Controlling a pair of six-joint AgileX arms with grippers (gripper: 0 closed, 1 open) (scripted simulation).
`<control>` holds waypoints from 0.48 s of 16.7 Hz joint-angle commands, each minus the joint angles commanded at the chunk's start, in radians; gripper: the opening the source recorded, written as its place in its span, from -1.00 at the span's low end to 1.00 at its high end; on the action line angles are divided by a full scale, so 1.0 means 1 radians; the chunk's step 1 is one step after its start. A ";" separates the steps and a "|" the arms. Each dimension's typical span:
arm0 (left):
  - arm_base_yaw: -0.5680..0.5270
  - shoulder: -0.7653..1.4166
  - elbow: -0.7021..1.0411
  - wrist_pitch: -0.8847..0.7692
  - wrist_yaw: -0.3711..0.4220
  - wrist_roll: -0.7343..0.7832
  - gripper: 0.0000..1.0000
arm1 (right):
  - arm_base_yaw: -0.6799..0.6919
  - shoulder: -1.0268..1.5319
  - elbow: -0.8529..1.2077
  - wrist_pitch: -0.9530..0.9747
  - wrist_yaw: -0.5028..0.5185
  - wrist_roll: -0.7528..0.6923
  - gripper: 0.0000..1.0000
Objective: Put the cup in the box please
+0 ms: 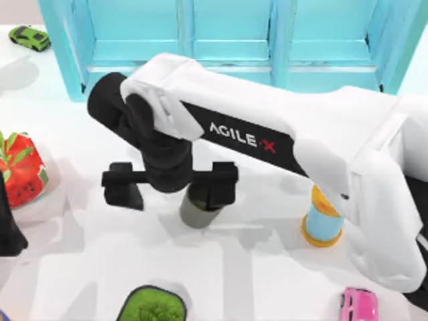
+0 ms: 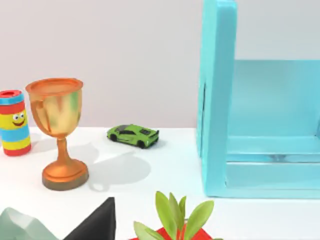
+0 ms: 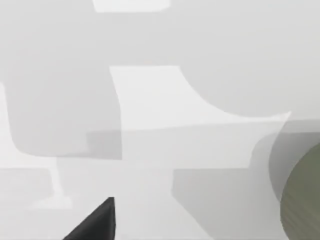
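- Small dark grey-olive round cup: upright on the white table near its middle, partly under the right gripper; its rim edges into the right wrist view.
- Right gripper: black fingers spread wide, one finger directly over the cup, the other well to its left; nothing held.
- Yellow-capped light-blue cylinder: right of the cup, apart.
- Large turquoise shelf unit: along the far edge.
- Left gripper: finger state cannot be told.

The top view looks down at a slant on the table. The left wrist view faces level across it toward the turquoise shelf; the right wrist view hangs close above the tabletop.
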 joint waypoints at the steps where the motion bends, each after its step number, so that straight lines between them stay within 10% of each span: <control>1: 0.000 0.000 0.000 0.000 0.000 0.000 1.00 | 0.000 0.000 0.000 0.000 0.000 0.000 1.00; 8: 0.000 0.000 0.000 0.000 0.000 0.000 1.00 | 0.000 0.000 0.000 0.000 0.000 0.000 0.10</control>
